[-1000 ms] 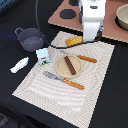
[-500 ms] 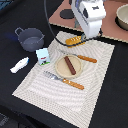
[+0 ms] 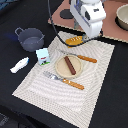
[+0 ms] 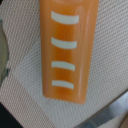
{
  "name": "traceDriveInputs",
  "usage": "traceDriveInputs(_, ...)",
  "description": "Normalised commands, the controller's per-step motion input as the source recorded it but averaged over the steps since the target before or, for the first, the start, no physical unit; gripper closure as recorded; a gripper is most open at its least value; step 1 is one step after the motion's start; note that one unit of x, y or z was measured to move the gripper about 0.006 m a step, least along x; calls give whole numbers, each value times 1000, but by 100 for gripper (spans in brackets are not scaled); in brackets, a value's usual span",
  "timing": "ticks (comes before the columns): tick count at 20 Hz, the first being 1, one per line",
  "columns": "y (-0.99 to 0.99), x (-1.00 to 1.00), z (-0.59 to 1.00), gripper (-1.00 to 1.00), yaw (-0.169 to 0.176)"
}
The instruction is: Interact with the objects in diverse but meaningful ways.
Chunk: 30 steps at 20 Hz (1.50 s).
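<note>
- The golden-orange scored bread loaf (image 3: 75,40) lies on the woven beige placemat (image 3: 35,87), at about twelve o'clock from the round tan plate (image 3: 56,69) that carries the brown sausage (image 3: 70,65)
- The white robot gripper (image 3: 88,34) hangs right over the loaf's three-o'clock end; its jaws stand wide apart
- In the wrist view the loaf (image 4: 66,49) fills the frame directly beneath the camera
- In the exterior view, the loaf's long axis runs roughly from eight to two o'clock, so a grasp would probably need to close across that line
</note>
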Motion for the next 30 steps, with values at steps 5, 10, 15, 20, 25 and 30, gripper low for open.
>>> traceDriveInputs(5,98,-208,-406,-100,70)
traceDriveInputs(10,150,-121,-272,100,91)
traceDriveInputs(15,224,118,118,100,87)
traceDriveInputs(20,192,115,115,100,81)
traceDriveInputs(25,157,83,117,100,71)
traceDriveInputs(30,97,38,351,100,60)
